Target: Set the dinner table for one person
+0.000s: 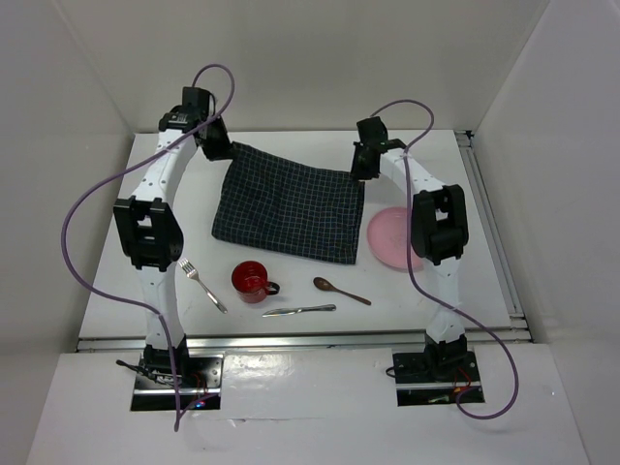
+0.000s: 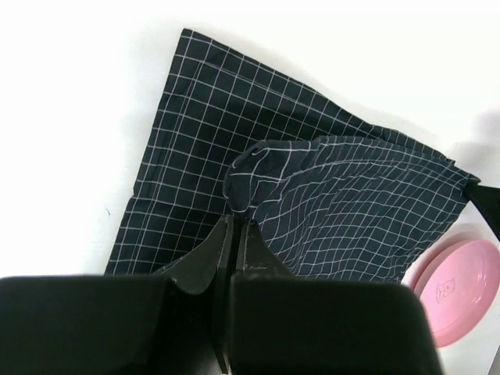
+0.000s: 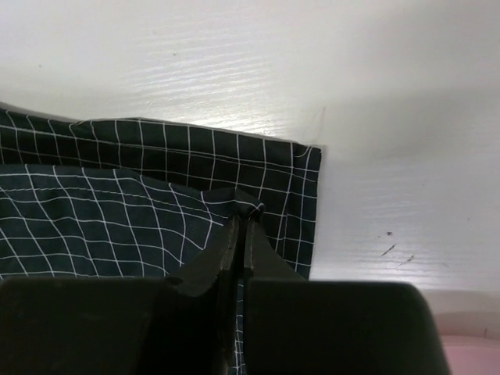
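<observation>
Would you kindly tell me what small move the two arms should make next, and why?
Probably let go of both corners together: the left gripper and right gripper are each shut on the checked cloth, whose upper layer is bunched over a lower one, needing spreading.

Both arms stretched forward, left hand and right hand pinched tight (each on cloth)
</observation>
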`<state>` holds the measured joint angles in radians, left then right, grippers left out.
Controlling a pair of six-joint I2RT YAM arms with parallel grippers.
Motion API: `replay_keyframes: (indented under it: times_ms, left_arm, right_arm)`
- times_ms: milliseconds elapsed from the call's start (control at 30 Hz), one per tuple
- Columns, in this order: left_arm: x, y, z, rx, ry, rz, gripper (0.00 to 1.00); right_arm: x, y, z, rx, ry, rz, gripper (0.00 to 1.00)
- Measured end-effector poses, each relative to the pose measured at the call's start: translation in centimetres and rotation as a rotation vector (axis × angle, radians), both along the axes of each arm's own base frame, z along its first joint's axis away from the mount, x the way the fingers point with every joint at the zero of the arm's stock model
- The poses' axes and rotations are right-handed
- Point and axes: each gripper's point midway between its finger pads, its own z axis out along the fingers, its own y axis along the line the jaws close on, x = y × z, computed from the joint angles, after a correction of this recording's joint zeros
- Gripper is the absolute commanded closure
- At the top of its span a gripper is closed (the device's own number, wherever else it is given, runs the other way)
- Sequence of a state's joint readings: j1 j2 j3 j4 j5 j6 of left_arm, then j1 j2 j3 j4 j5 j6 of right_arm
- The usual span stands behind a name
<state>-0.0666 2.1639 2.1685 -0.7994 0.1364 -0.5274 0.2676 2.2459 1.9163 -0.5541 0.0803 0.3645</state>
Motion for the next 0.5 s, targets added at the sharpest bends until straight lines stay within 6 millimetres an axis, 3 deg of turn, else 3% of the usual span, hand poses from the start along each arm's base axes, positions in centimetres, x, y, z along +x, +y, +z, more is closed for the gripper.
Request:
replay_keyframes:
  times_ms: [333, 500]
  left_arm:
    - [1.3, -0.7, 0.9, -0.026, -0.046, -0.021, 1.00]
    - [2.9, -1.2, -1.1, -0.041, -0.037, -0.036, 1.00]
  right_arm:
    - [-0.8, -1.6, 0.5, -0.041, -0.015, -0.051, 1.00]
    - [-0.5, -2.1, 0.7, -0.041, -0.025, -0.063, 1.00]
